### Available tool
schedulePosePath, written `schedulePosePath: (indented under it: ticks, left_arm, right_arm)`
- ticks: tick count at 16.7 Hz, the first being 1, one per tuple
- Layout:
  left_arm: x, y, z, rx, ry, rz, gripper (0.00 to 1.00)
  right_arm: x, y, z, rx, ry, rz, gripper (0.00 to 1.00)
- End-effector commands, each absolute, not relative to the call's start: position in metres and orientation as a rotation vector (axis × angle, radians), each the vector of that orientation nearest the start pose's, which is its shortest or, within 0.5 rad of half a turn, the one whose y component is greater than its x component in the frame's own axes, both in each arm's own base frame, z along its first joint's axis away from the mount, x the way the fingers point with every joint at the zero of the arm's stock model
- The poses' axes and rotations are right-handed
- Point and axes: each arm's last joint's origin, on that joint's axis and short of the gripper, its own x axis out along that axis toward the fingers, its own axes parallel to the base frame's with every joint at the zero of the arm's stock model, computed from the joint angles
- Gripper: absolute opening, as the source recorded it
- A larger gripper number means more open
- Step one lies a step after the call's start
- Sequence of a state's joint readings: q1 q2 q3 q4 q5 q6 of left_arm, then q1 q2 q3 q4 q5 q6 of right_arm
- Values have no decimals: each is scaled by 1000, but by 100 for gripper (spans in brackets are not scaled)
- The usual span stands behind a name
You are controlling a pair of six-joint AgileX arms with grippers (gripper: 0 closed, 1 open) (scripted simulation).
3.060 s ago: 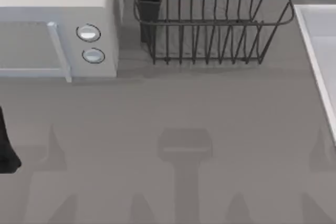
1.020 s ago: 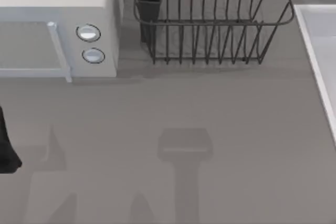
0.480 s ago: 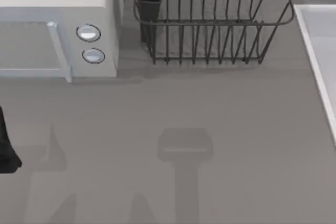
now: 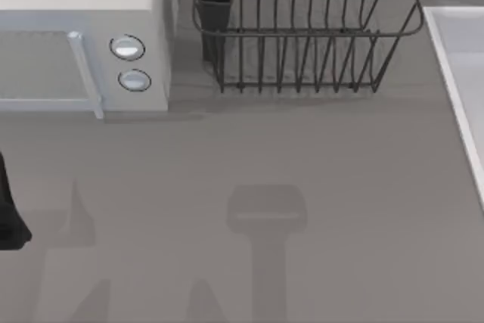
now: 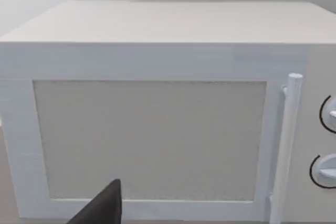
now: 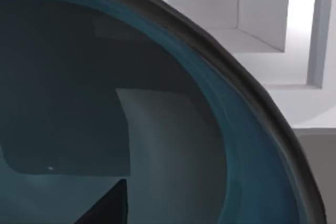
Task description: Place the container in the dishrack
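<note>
I work at a kitchen counter: a grey worktop [image 4: 302,156] carries a white microwave [image 4: 83,43] with 2 round knobs at its far left corner, a black wire dishrack [image 4: 302,35] along the far edge, and a pale sink basin [image 4: 461,58] at the right edge.

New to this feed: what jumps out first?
The right wrist view is dominated by the round teal-blue container with its dark rim, very close to the camera. In the top view, the black wire dishrack stands at the table's far edge, with the white microwave with two round knobs to its left. The left arm sits at the table's left edge, facing the microwave.
</note>
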State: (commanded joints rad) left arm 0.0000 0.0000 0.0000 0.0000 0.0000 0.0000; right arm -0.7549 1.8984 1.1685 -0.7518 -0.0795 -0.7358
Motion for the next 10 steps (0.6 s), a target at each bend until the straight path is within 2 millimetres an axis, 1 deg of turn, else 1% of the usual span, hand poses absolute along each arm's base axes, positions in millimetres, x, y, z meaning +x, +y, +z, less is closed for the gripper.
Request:
schedulePosePath:
  ticks: [10]
  left_arm:
    - [106,-1,160,0,0,0,100]
  right_arm:
    - [252,-231,132,6,1451,-8,10]
